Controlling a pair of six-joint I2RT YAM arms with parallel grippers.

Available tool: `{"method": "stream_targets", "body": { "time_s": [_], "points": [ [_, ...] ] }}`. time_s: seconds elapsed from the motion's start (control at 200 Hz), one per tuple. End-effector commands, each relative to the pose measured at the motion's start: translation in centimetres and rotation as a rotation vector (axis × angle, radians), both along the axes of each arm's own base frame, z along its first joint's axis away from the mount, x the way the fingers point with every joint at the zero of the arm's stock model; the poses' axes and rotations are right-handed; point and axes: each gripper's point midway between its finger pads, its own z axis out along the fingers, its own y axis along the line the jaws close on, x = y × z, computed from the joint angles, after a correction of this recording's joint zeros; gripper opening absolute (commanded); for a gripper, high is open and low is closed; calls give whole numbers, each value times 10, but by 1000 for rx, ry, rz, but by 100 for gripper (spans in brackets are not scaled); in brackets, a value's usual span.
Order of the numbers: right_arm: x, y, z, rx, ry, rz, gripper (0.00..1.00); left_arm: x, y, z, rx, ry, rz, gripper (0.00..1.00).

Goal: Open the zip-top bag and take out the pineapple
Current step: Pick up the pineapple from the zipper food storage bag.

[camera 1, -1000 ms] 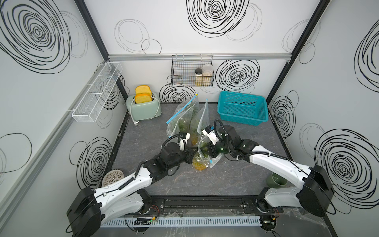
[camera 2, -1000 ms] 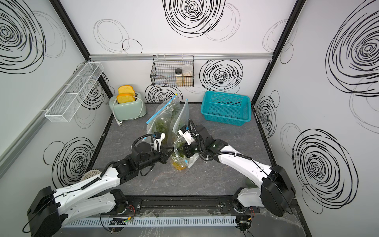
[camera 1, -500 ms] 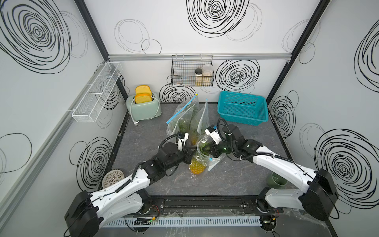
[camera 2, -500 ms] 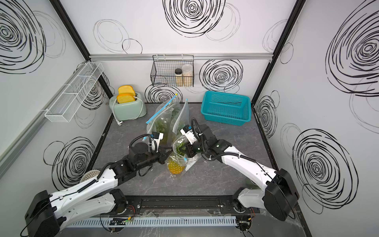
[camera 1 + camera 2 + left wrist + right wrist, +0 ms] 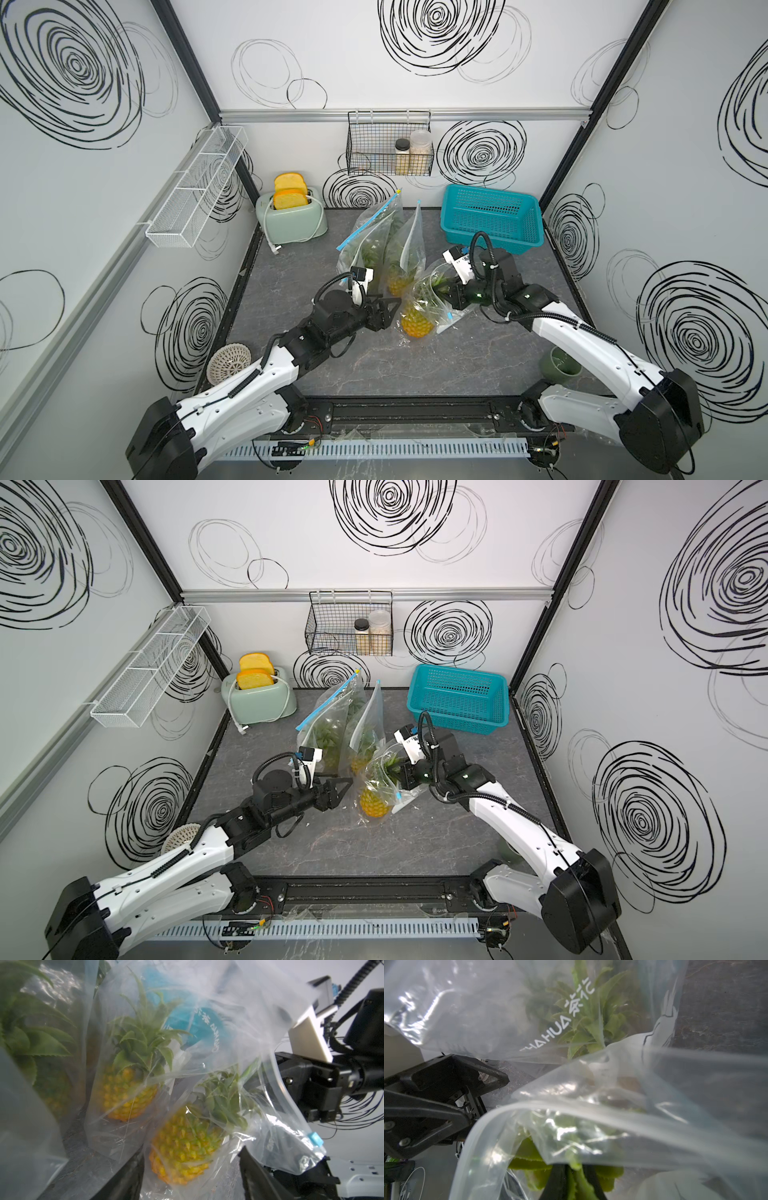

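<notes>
A clear zip-top bag [image 5: 432,286] [image 5: 384,766] lies slumped mid-table with its mouth open toward the right arm; its blue slider [image 5: 315,1139] hangs at one end. The yellow pineapple [image 5: 415,325] [image 5: 374,806] [image 5: 182,1147] sits inside it, base on the table. My right gripper [image 5: 446,297] [image 5: 576,1180] reaches into the mouth and is shut on the pineapple's green leaves [image 5: 577,1186]. My left gripper [image 5: 392,312] [image 5: 191,1178] is open just left of the bag, its fingers well above the table without gripping.
Two more bagged pineapples [image 5: 370,245] [image 5: 409,249] stand right behind. A teal basket [image 5: 492,220] is at the back right and a toaster [image 5: 291,216] at the back left. A green cup [image 5: 559,368] sits under the right arm and a white ribbed bowl [image 5: 228,361] by the left arm.
The left gripper has opened, let go of the bag and drawn back slightly. The bag has sagged, and the pineapple's base now shows on the table. The right gripper keeps its hold.
</notes>
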Motion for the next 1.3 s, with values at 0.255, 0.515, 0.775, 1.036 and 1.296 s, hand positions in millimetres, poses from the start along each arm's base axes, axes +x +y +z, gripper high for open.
{"method": "stream_targets", "body": {
  "time_s": [0.255, 0.515, 0.775, 1.036, 1.296],
  "points": [
    [-11, -7, 115, 143, -158, 71, 0, -47, -16, 11, -130, -71, -202, 97],
    [-27, -10, 148, 174, -193, 107, 0, -58, -24, 3, -155, -73, -241, 97],
    [-28, -11, 167, 195, -228, 99, 0, -65, -34, 16, -256, -87, -298, 97],
    [-25, -10, 173, 227, -257, 88, 0, -76, -44, 22, -321, -68, -382, 59],
    [-24, -9, 179, 249, -279, 93, 0, -71, -44, 21, -277, -71, -366, 0]
  ]
}}
